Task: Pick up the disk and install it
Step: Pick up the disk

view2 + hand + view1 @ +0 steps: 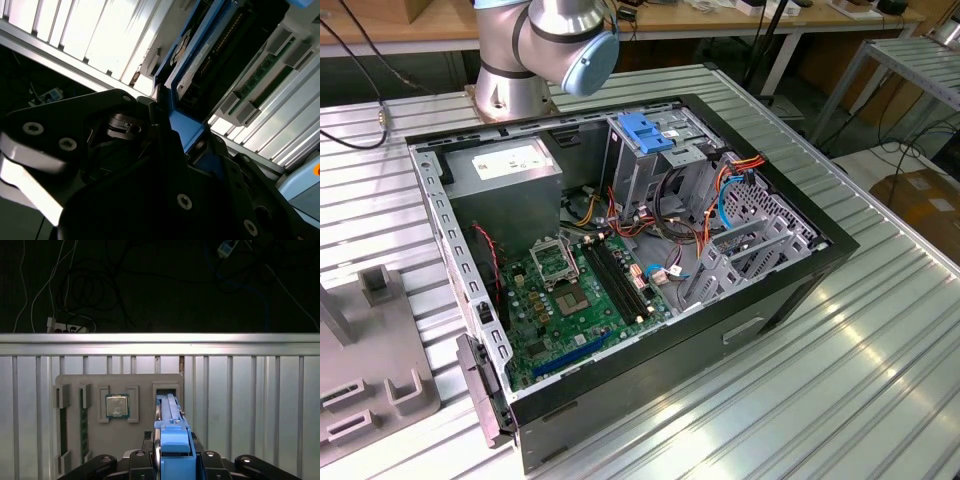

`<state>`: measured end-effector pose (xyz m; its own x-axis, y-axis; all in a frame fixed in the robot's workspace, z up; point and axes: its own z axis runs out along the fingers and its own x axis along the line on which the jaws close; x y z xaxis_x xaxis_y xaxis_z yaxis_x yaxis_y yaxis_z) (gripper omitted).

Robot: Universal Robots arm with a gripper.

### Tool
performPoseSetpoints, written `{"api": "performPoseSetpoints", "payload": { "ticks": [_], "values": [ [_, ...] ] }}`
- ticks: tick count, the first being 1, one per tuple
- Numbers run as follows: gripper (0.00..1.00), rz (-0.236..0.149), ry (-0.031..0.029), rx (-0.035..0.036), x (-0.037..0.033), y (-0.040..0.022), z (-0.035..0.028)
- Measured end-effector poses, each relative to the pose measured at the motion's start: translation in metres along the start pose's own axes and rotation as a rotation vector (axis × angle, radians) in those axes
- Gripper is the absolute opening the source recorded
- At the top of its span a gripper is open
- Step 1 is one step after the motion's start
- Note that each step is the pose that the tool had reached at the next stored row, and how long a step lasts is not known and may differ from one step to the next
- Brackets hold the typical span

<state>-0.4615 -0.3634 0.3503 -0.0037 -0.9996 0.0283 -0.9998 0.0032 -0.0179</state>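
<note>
In both wrist views my gripper (172, 456) (176, 131) is shut on the disk. The disk (169, 407) is a thin silver drive seen edge-on, clipped in a blue plastic frame (174, 442). Black fingers (137, 460) press on both sides of that frame. The disk's far end stands in a slot of a grey parts holder (145, 382). In the second wrist view the disk's labelled metal face (192, 67) and circuit side run away from the fingers, with the blue frame (182, 127) between them.
The holder also carries a processor chip (117, 406) and memory sticks (83, 425), on a slatted metal table (250, 405). In the exterior view an open computer case (620, 260) has a drive cage with a blue latch (648, 132), a motherboard (580, 300) and loose cables. The arm's base (535, 50) stands behind it.
</note>
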Motion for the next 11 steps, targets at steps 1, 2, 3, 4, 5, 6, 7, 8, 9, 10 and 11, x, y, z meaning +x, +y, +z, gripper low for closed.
{"api": "performPoseSetpoints", "payload": {
  "ticks": [1, 2, 3, 4, 5, 6, 7, 8, 9, 10, 11],
  "values": [
    [0.37, 0.0, -0.0003, 0.0001, 0.0, 0.0, -0.0012],
    [0.37, 0.0, -0.0003, 0.0, 0.0001, -0.0001, -0.0023],
    [0.37, 0.0, -0.0005, 0.0001, 0.0001, -0.0002, -0.0028],
    [0.37, 0.0, -0.0008, 0.0002, 0.0002, -0.0002, -0.003],
    [0.37, 0.0, -0.0011, 0.0002, 0.0003, -0.0002, -0.0033],
    [0.37, 0.0, -0.0013, 0.0003, 0.0003, -0.0002, -0.0035],
    [0.37, 0.0, -0.0014, 0.0003, 0.0003, -0.0003, -0.0036],
    [0.37, 0.0, -0.0014, 0.0002, 0.0003, -0.0003, -0.0038],
    [0.37, 0.0, -0.0014, 0.0001, 0.0004, -0.0003, -0.0039],
    [0.37, 0.0, -0.0015, 0.0, 0.0006, -0.0003, -0.004],
    [0.37, 0.0, -0.0015, 0.0, 0.0006, -0.0003, -0.004]
  ]
}}
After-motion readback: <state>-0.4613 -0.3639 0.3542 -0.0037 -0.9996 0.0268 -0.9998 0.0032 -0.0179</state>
